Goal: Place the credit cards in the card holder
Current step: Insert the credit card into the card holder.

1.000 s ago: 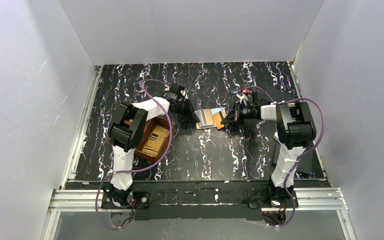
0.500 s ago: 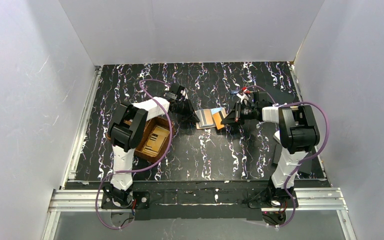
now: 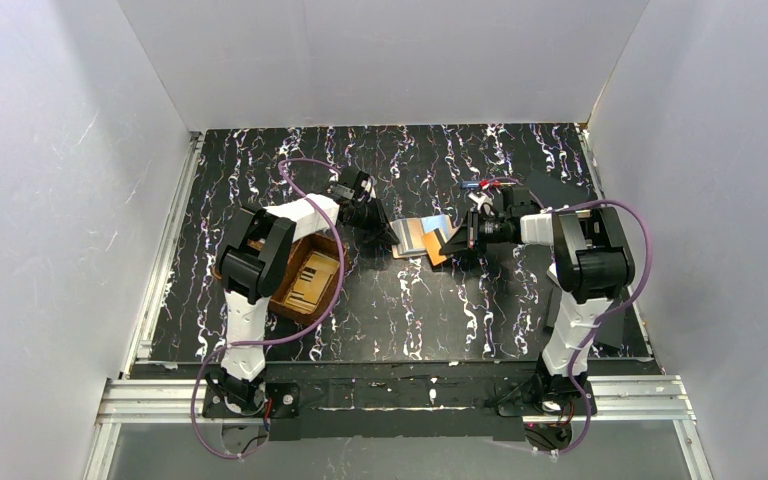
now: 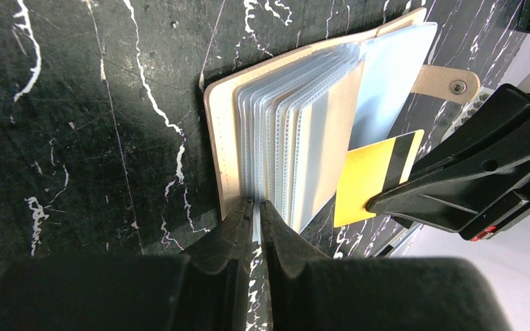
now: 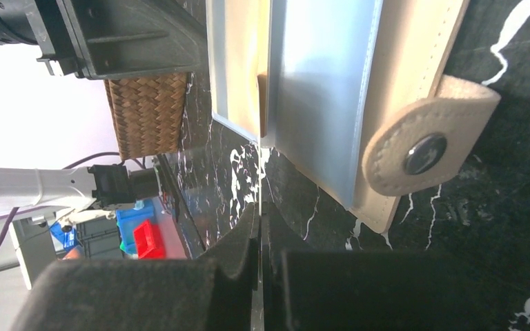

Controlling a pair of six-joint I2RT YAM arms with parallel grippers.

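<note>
The beige card holder (image 4: 221, 124) lies open on the black marbled table, its clear sleeves (image 4: 297, 131) fanned up; from above it shows at centre (image 3: 415, 236). My left gripper (image 4: 257, 205) is shut on the near edge of the sleeves. My right gripper (image 5: 260, 210) is shut on a yellow credit card (image 4: 369, 176) with a black stripe. The card's far end sits against the sleeves, beside the snap tab (image 5: 424, 148). In the right wrist view the card shows only edge-on. More tan credit cards (image 3: 312, 280) lie in the woven tray.
A brown woven tray (image 3: 288, 297) stands at the left, under my left arm's elbow. White walls enclose the table on three sides. Dark flat plates (image 3: 605, 322) lie at the far right (image 3: 558, 190) and near my right arm's base.
My right gripper has shifted slightly toward the front with the yellow card. The left gripper and the holder have stayed put.
</note>
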